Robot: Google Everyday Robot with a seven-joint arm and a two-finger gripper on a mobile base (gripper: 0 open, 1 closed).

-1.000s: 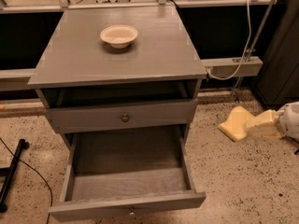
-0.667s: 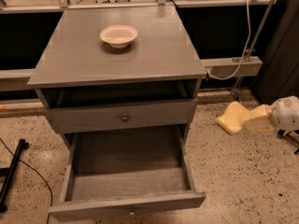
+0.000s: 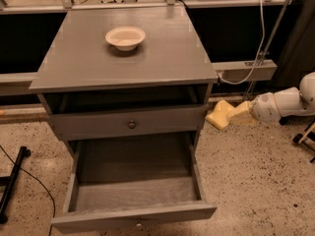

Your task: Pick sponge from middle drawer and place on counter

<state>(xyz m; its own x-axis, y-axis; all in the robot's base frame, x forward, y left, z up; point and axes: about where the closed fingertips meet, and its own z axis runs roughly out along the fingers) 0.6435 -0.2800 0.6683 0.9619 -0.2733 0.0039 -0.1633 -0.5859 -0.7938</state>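
The middle drawer [image 3: 133, 193] is pulled out at the bottom of the cabinet, and its grey floor holds nothing. The sponge [image 3: 219, 115] is pale yellow and hangs in the air just right of the cabinet's side, level with the knobbed drawer front. My gripper [image 3: 230, 114] reaches in from the right on a white arm and is shut on the sponge. The counter [image 3: 162, 58] is the grey top slab, above and left of the gripper.
A round cream bowl [image 3: 125, 37] stands on the counter near its back. The shallower drawer front with a metal knob [image 3: 131, 124] is closed above the open drawer. A black stand [image 3: 12, 181] lies on the speckled floor at left. A white cable [image 3: 259, 33] hangs at the right.
My gripper has moved left and a little down with the sponge, from out over the floor to just beside the cabinet's right side. The drawer and bowl have not moved.
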